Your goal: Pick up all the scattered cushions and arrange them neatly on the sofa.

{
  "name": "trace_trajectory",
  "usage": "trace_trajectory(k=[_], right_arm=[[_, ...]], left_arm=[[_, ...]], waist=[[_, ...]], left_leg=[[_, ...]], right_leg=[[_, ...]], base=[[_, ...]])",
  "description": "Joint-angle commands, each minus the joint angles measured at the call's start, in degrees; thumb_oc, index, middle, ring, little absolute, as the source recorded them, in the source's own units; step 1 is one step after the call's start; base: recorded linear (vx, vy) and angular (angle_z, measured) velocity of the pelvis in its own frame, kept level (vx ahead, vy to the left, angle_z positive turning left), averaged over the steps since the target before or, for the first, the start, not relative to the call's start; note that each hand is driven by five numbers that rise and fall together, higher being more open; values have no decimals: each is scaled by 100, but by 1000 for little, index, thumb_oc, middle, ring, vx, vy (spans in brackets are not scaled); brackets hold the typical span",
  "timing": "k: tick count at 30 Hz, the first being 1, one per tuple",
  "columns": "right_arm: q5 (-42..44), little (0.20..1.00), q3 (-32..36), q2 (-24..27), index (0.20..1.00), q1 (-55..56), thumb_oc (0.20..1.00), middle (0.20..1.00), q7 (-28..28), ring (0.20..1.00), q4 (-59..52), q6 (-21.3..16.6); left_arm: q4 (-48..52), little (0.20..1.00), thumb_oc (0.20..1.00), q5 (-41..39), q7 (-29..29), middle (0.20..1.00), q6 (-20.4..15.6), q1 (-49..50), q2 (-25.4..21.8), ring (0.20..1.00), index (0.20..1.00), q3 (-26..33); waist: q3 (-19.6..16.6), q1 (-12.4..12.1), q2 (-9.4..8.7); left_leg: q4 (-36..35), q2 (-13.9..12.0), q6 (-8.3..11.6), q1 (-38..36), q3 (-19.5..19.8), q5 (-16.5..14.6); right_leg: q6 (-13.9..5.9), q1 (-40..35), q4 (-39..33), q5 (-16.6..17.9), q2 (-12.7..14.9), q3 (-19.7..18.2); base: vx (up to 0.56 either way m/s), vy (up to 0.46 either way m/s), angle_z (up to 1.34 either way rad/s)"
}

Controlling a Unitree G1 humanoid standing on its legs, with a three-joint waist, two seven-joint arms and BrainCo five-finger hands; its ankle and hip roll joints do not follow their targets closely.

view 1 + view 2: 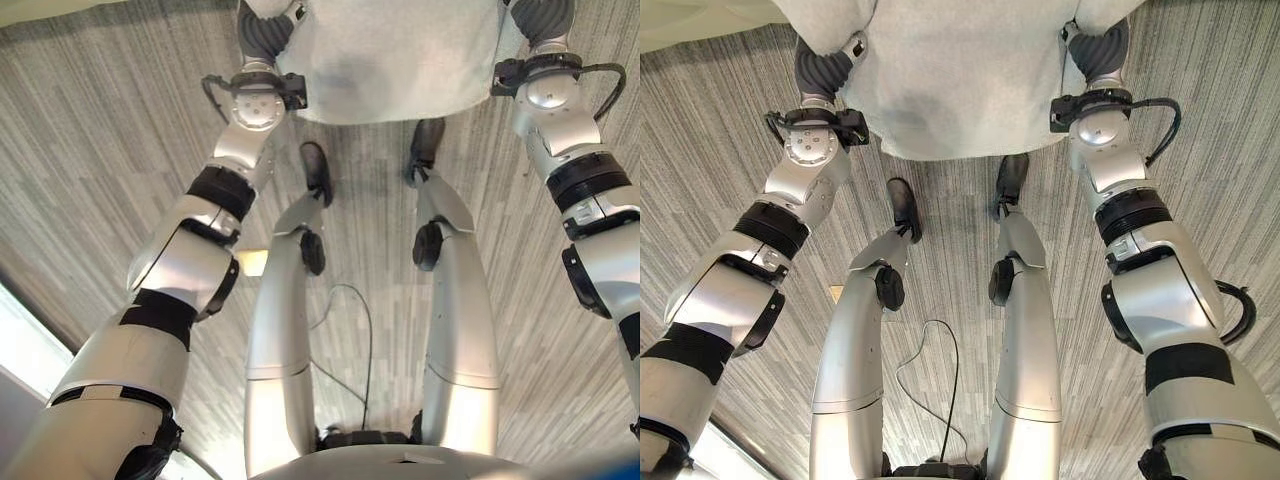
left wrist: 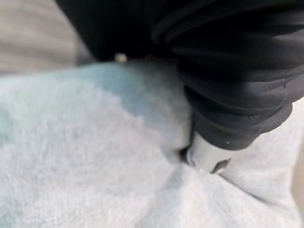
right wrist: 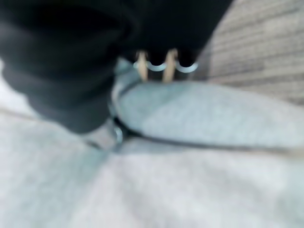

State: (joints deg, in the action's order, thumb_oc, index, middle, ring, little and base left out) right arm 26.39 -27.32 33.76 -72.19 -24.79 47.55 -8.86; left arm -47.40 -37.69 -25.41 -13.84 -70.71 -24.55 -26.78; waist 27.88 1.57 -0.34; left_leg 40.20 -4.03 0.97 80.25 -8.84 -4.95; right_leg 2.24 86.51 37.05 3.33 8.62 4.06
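Both hands press into one soft grey cushion (image 1: 960, 70).
Left hand (image 2: 223, 90) and right hand (image 3: 71, 71) sink into its sides above the striped floor (image 1: 1200, 140); hidden fingers, so grip unclear.

Both my arms reach forward and down, elbows slightly bent, wrists at either side of the pale grey cushion (image 1: 960, 80). My left hand (image 2: 209, 154) is pressed into its left edge, ribbed cover against the fabric, a silver digit sunk in a fold, curl hidden. My right hand (image 3: 107, 135) sits at the right edge, its thumb dug into the cloth, fingers buried behind it.
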Motion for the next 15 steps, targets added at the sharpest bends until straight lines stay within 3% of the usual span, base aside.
trace_trajectory(k=[1,4,11,15], right_arm=[[-466,200,-25,-609,200,314,200,200,275,200,-1306,-849],[-701,200,426,-471,200,1186,200,200,295,200,-2071,-958],[-1003,200,1040,-715,200,2790,200,200,544,200,-3267,-1105],[-1113,200,1147,-973,200,3845,200,200,816,200,-3818,-1142]], left_arm=[[991,200,200,46,28,200,-715,548,235,200,200,325],[1724,200,200,247,46,200,-787,1283,267,200,200,616],[2832,200,200,594,164,200,-783,2719,432,200,200,937],[3412,200,200,773,466,200,-748,3739,545,200,200,1028]], waist=[[-876,143,229],[-950,183,234],[-1052,158,225],[-1159,81,202]], left_leg=[[-1091,62,188,-10,664,760],[-1406,11,249,-477,709,824],[-1976,-18,385,-1613,802,977],[-2181,-19,439,-2676,888,963]], right_leg=[[-780,-256,546,-724,-96,161],[-765,-752,308,-763,-103,244],[-713,-1960,-261,-787,-117,446],[-670,-3136,-720,-837,-68,624]], base=[[-24,-14,6],[-24,-42,4],[-15,-43,6],[17,-45,16]])
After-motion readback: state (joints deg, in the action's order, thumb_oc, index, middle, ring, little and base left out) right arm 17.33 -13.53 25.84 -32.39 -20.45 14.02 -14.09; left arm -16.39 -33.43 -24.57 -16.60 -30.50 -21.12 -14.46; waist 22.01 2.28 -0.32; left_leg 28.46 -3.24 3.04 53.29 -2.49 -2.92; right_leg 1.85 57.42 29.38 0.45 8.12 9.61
